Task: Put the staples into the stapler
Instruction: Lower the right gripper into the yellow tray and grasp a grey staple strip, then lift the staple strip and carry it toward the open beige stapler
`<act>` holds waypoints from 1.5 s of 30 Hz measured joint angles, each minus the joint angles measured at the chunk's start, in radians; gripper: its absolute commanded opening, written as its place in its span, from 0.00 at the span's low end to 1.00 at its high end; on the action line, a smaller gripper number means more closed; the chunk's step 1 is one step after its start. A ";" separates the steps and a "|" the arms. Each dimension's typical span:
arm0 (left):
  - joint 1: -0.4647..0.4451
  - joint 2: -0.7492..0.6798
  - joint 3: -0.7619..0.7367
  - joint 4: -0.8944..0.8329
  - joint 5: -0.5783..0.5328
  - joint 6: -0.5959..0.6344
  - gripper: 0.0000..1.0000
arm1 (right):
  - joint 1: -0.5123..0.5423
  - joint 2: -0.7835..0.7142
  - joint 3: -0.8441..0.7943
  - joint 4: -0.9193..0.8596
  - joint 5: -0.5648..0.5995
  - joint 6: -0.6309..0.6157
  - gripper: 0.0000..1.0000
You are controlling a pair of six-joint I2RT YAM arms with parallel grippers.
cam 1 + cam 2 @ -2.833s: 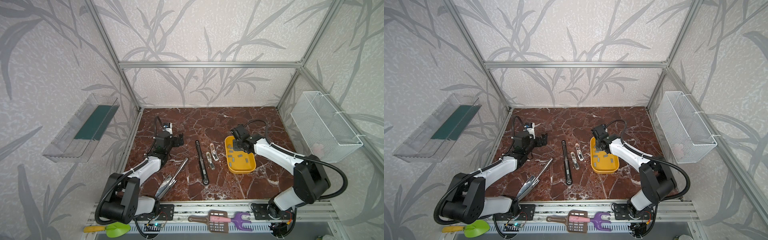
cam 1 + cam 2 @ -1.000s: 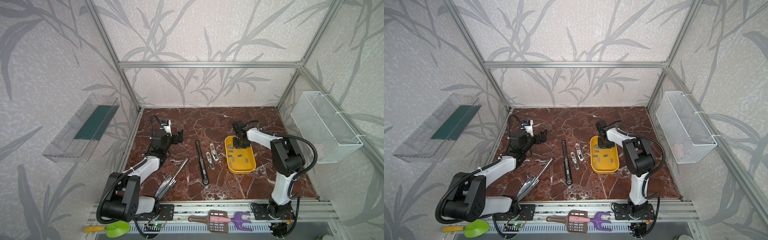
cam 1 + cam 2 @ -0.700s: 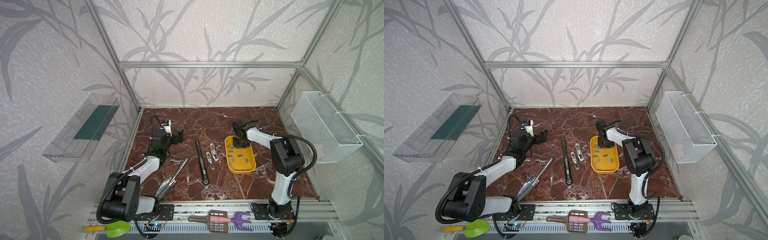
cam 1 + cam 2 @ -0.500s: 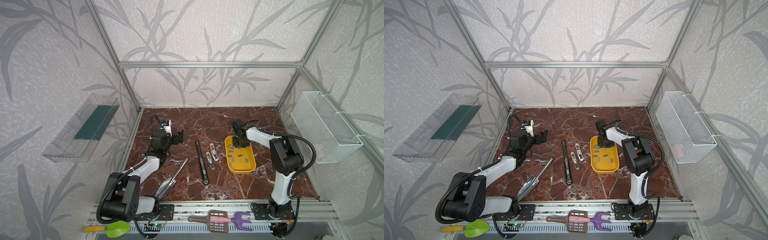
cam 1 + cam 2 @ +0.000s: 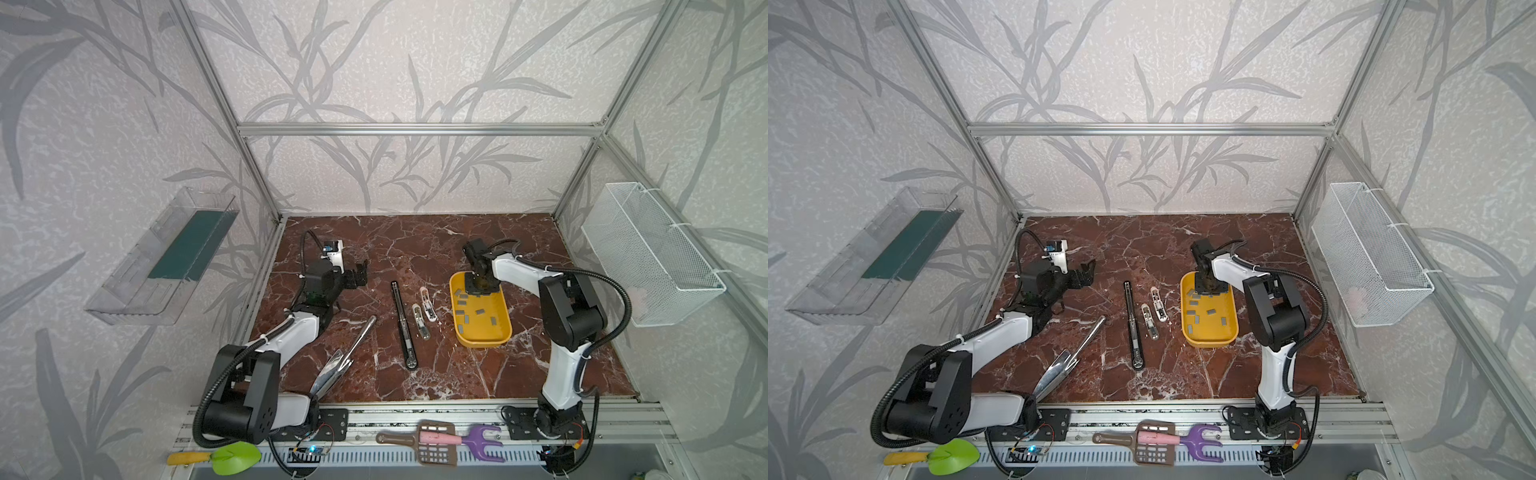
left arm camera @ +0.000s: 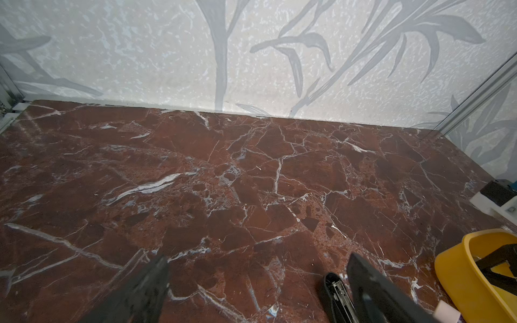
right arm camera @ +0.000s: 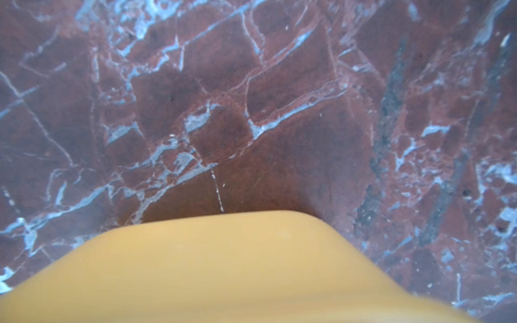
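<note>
Several small grey staples (image 5: 478, 310) (image 5: 1211, 310) lie loose in a yellow tray (image 5: 482, 343) (image 5: 1208, 341). My right gripper (image 5: 478, 286) (image 5: 1207, 287) points straight down into the tray's far end, shut; whether a staple sits between its tips is hidden. The right wrist view shows only the tray's rim (image 7: 223, 265) over marble. A long black stapler (image 5: 402, 324) (image 5: 1133, 324) lies opened flat at the centre; its end (image 6: 335, 293) shows beside one finger of my left gripper (image 6: 260, 279). The left gripper (image 5: 359, 274) (image 5: 1086, 272) hovers open and empty at the left.
Two small white staplers (image 5: 420, 328) (image 5: 428, 304) lie between the black stapler and the tray. A long silver metal tool (image 5: 340, 361) lies at the front left. A wire basket (image 5: 648, 253) hangs on the right wall, a clear bin (image 5: 166, 257) on the left.
The right arm has raised its elbow and brought its gripper upright over the tray's far end, and its jaws have closed. The left arm has barely moved.
</note>
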 measured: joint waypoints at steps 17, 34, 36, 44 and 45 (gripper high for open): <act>0.000 -0.322 -0.045 -0.343 0.047 -0.214 0.99 | 0.150 -0.481 -0.229 0.002 0.063 0.040 0.11; -0.001 -0.569 -0.262 -0.562 -0.045 -0.374 0.99 | 0.555 -0.578 -0.206 0.100 0.245 0.052 0.09; -0.001 -0.588 -0.262 -0.579 -0.038 -0.376 0.99 | 0.570 -0.544 -0.206 0.113 0.224 0.061 0.08; -0.007 -0.711 -0.366 -0.560 0.024 -0.446 0.99 | 0.616 -0.463 -0.249 0.174 0.178 0.092 0.10; -0.008 -0.719 -0.381 -0.560 0.023 -0.451 0.99 | 0.621 -0.449 -0.254 0.185 0.168 0.096 0.10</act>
